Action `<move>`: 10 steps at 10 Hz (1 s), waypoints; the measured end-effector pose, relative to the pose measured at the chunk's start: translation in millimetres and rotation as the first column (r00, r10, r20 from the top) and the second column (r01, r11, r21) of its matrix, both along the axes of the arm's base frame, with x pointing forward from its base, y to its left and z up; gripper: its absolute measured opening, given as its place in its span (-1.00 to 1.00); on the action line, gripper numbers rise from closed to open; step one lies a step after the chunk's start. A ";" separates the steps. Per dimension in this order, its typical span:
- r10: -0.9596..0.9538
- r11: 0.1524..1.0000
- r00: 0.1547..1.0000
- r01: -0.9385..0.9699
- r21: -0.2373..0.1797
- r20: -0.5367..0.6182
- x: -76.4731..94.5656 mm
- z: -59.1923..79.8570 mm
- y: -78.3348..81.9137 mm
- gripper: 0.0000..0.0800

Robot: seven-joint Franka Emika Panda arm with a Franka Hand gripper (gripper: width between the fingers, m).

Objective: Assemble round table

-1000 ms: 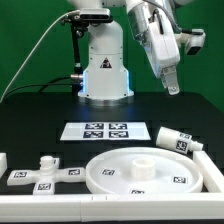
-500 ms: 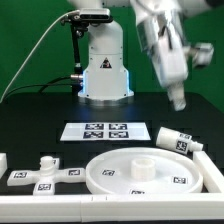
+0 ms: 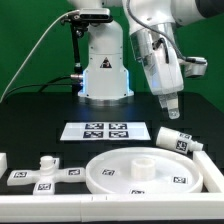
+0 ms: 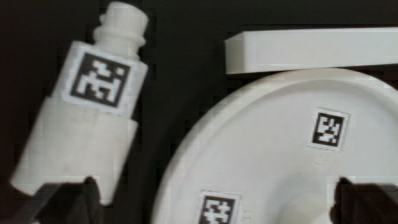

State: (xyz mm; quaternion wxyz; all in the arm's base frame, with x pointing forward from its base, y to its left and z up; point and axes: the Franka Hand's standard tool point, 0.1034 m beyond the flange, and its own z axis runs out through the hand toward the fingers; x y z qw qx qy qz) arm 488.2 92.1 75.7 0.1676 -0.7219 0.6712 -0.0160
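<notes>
1. While all three parts lie loose on the desk [image 3: 30, 120], I judge that assembly has not started. Listing from the exterior view's left.
2. Far left: cross-shaped foot [image 3: 45, 172], flat on the desk near the front, with a short peg standing up from its middle and tags on its arms. It looks small, stiff and light. I'd pinch across the peg or across one arm.
3. Middle: marker board [image 3: 105, 130] further back, not a part, so ignore it. In front of it is the round disc [image 3: 150, 172], rim up, with a raised socket in the centre, up against the tip of the foot's right arm. Probably rigid and light, but too wide to span. The only hold is over the rim wall, and smooth plastic may slip or tilt when lifted by one edge.
4. Right: leg [image 3: 175, 140] on its side just beyond the disc's rim. They don't touch. The wrist view shows a thick tagged body with a narrower ridged stub at one end. It's round, so it will likely roll if nudged. Grip across the thick body, square to the axis.
5. Pincer [image 3: 170, 108] hovers above the leg, jaws spread wide, holding nothing. Risk: the disc rim is close, so a fingertip could land on it.
</notes>
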 end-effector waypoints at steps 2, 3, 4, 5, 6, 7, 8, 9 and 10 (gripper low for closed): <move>0.051 0.999 0.998 -0.050 -0.017 0.041 12.9 9.7 -1.6 0.62; 0.051 0.999 0.998 -0.051 -0.017 0.035 10.7 7.2 -1.9 0.62; 0.050 0.999 0.998 -0.050 -0.017 0.033 10.1 5.9 -2.5 0.62; 0.050 0.999 0.998 -0.050 -0.017 0.032 10.0 5.7 -2.5 0.62; 0.052 0.999 0.998 -0.051 -0.018 0.035 10.6 6.7 -3.5 0.62; 0.045 0.999 0.997 -0.045 -0.004 0.064 17.3 21.3 -10.1 0.62; 0.023 1.000 0.996 -0.024 0.016 0.091 22.9 40.2 -13.2 0.62; 0.015 1.000 0.993 -0.018 0.022 0.113 25.2 53.5 -10.4 0.62; 0.024 0.999 0.992 -0.027 0.022 0.126 25.1 60.6 -4.5 0.62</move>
